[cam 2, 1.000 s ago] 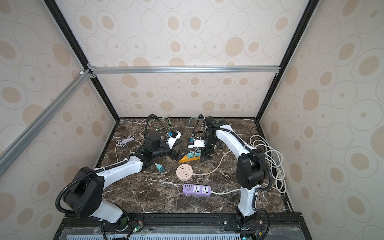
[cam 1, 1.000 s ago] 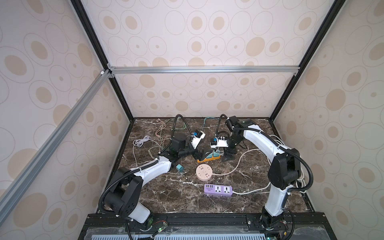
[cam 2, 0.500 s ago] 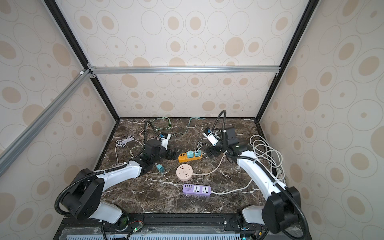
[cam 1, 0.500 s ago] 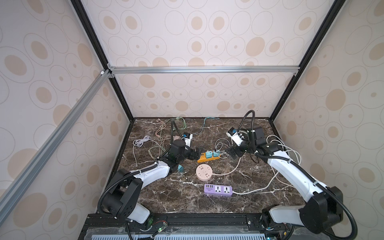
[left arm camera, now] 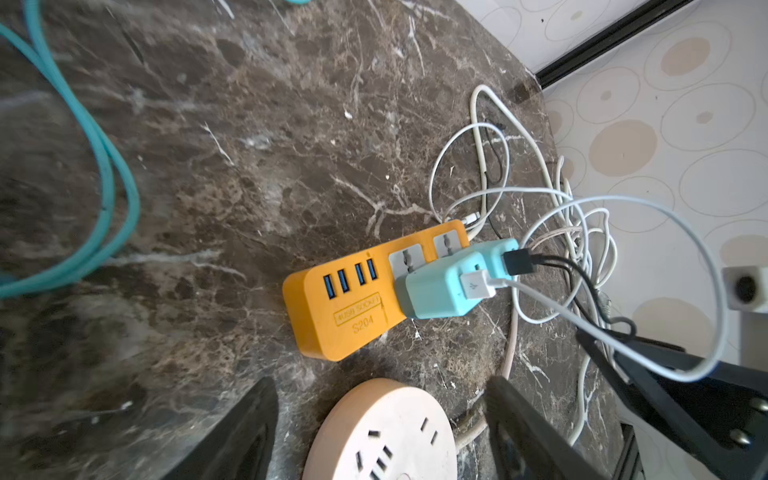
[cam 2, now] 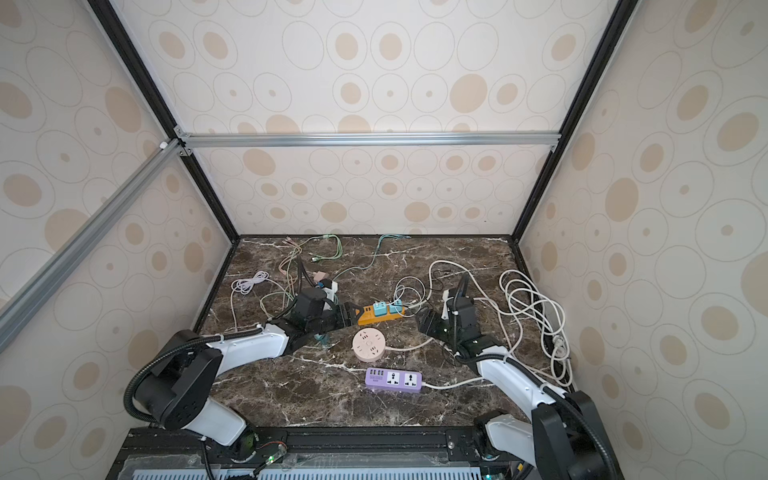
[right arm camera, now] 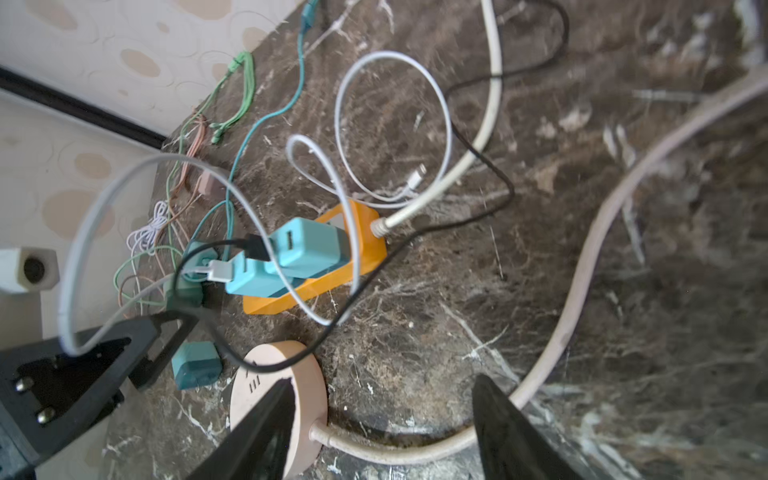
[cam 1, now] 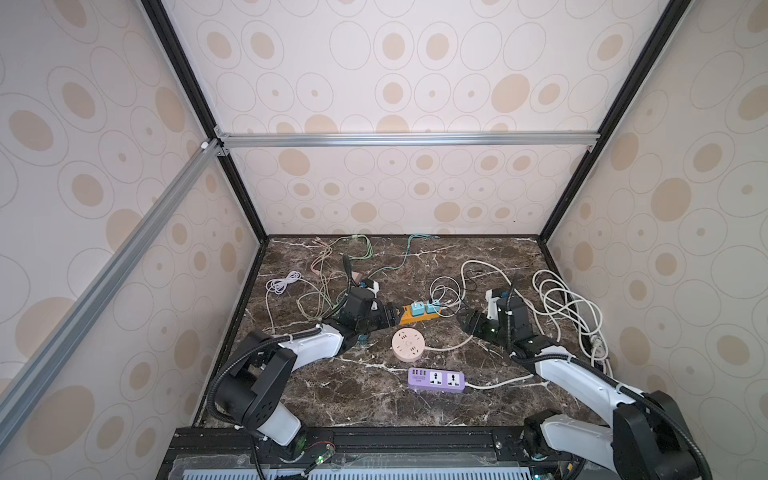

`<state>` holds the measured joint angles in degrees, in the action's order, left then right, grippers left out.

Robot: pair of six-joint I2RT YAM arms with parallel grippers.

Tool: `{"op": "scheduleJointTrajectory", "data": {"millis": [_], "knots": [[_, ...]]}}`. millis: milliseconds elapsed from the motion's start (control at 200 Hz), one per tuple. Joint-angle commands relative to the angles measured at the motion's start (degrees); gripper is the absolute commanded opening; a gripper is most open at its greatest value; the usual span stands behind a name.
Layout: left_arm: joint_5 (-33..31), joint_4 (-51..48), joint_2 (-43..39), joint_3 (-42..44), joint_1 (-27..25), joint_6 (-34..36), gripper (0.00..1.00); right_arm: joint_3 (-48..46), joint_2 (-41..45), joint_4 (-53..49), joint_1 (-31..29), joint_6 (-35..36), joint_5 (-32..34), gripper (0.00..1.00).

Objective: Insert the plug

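Black fingers (left arm camera: 249, 424) of the left gripper (left arm camera: 380, 382) stand wide apart with nothing between them. The right gripper (right arm camera: 382, 380) shows the same, its fingers (right arm camera: 503, 419) spread and empty. Ahead of the left fingertips lies the orange power strip (left arm camera: 345, 307), flat on the marble, USB end nearest them and not touched. The right gripper sits off the strip's cord end, near but apart. Two teal plug adapters are seated in the strip's sockets: the one nearer the USB end (left arm camera: 436, 291) carries a white USB lead, the one nearer the cord end (left arm camera: 494, 257) a black one. Neither is in any grasp. A third, loose teal adapter (right arm camera: 195, 365) lies on the marble off the strip's USB end, beside the round pink socket (cam 1: 408, 344), which rests just in front of the strip. Judgement: with both adapters seated upright, insertion looks complete or nearly so. The step in hand is bringing both grippers down at the strip's two ends, their fingers closing. To do it well, keep the fingers out of the white lead's loops (right arm camera: 353, 249) that arch over the strip — a snag would drag the strip or lever a plug out. Whether a loop rests on either gripper cannot be told.
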<state>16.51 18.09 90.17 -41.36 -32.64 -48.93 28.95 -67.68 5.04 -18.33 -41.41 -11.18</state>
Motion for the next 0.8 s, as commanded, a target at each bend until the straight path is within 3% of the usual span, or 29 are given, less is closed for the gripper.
{"op": "scheduleJointTrajectory", "data": {"millis": [0, 60, 155, 245, 435, 530, 725, 795], "knots": [[0.71, 2.02, 1.77, -1.21, -0.75, -4.85, 0.75, -1.25, -3.2, 8.89, -1.18, -10.61, -0.89, 0.66], [-1.73, 0.76, 2.42, -1.68, -0.69, -5.04, 0.75, -1.74, -5.37, 10.88, -2.02, -11.7, -0.24, 0.62], [-2.85, 1.6, 4.24, -2.04, -0.64, -5.53, 0.74, -1.38, -8.82, 13.11, -4.17, -12.5, 2.0, 0.42], [-1.84, 2.43, 7.02, -3.4, -0.61, -5.61, 0.69, -0.35, -12.18, 15.29, -6.44, -12.48, 3.83, 0.34], [0.7, 6.07, 12.0, -4.96, -0.12, -6.1, 0.64, 1.65, -19.58, 21.5, -10.2, -13.44, 8.11, 0.21], [2.07, 6.66, 14.48, -6.35, 0.36, -5.82, 0.56, 3.41, -24.19, 23.74, -11.0, -13.9, 8.25, 0.15], [3.26, 7.53, 18.12, -8.75, 2.36, -4.42, 0.51, 6.43, -32.45, 28.27, -11.47, -17.03, 8.9, 0.0], [4.25, 7.67, 19.74, -10.02, 3.2, -3.51, 0.49, 7.37, -34.3, 27.97, -11.46, -18.63, 10.29, 0.0]]}}
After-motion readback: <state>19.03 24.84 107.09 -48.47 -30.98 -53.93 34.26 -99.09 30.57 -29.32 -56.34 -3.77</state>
